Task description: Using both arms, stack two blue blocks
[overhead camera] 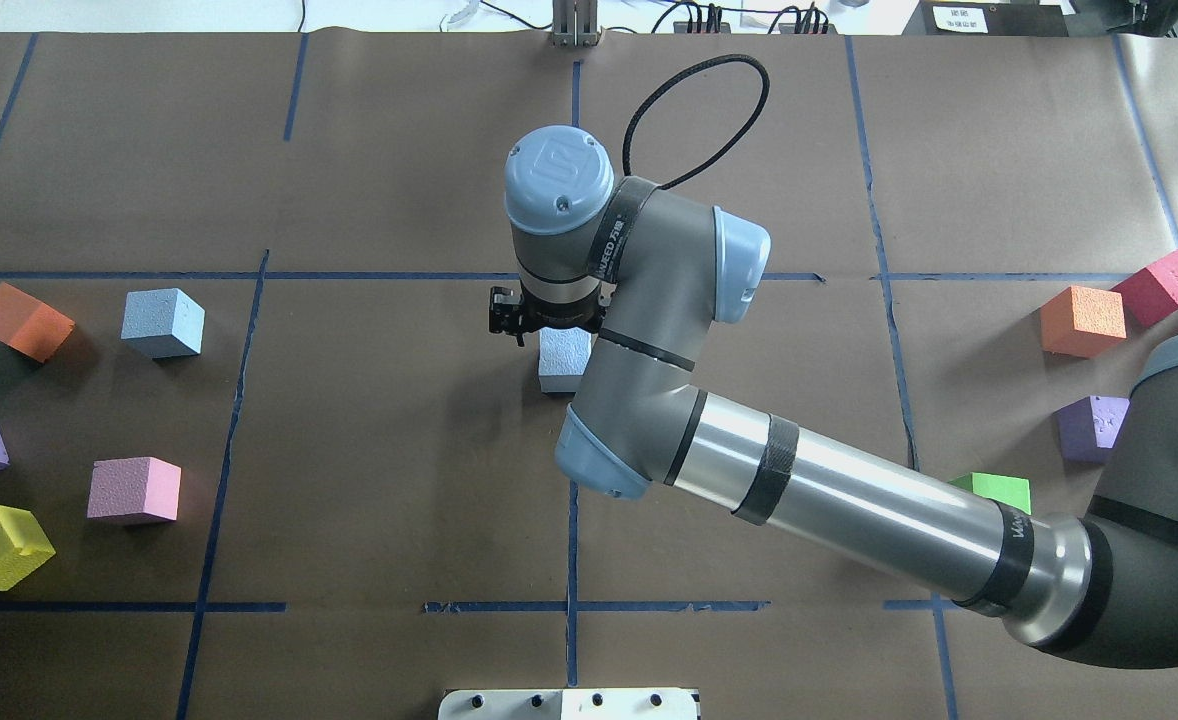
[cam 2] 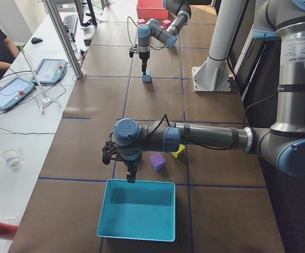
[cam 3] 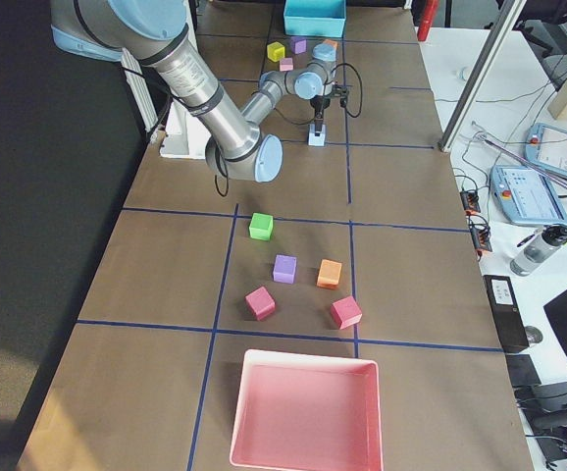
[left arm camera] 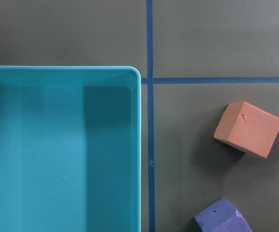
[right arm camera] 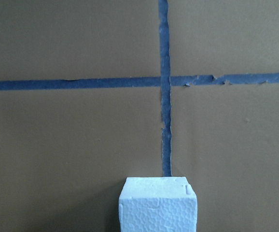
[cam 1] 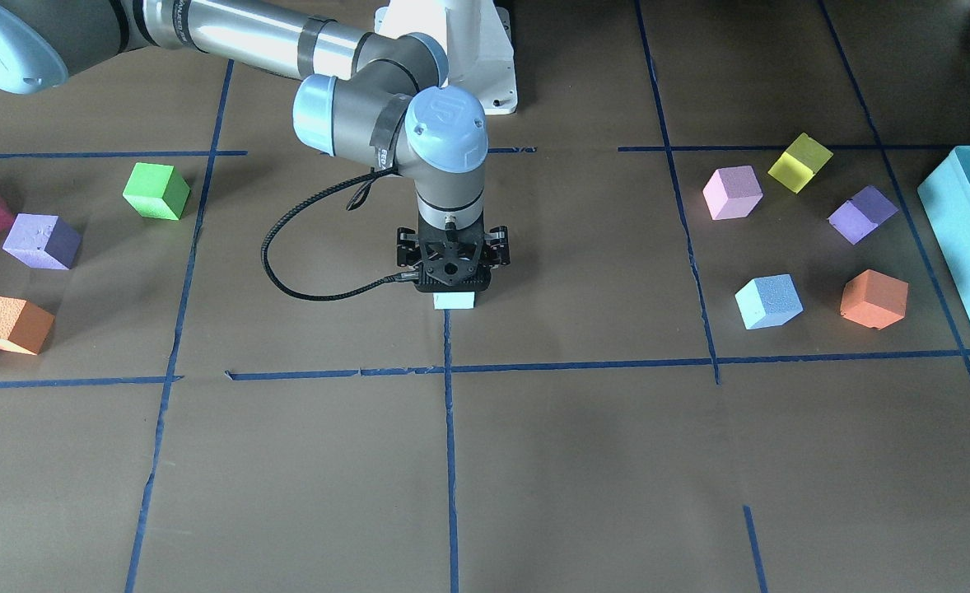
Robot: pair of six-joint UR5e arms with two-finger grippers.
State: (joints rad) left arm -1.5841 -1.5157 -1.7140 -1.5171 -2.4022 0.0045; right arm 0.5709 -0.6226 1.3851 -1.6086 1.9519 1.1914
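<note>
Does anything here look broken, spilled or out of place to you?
Nothing stands out. The coloured cubes sit at random angles, none broken or spilled. One purple cube has small pits in its top, and the orange cube by the teal box has a tiny nick.

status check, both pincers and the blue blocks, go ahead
Right pincer over centre blue block, grip unclear. Left pincer over teal box, state unclear. Second blue block lies free.
</note>
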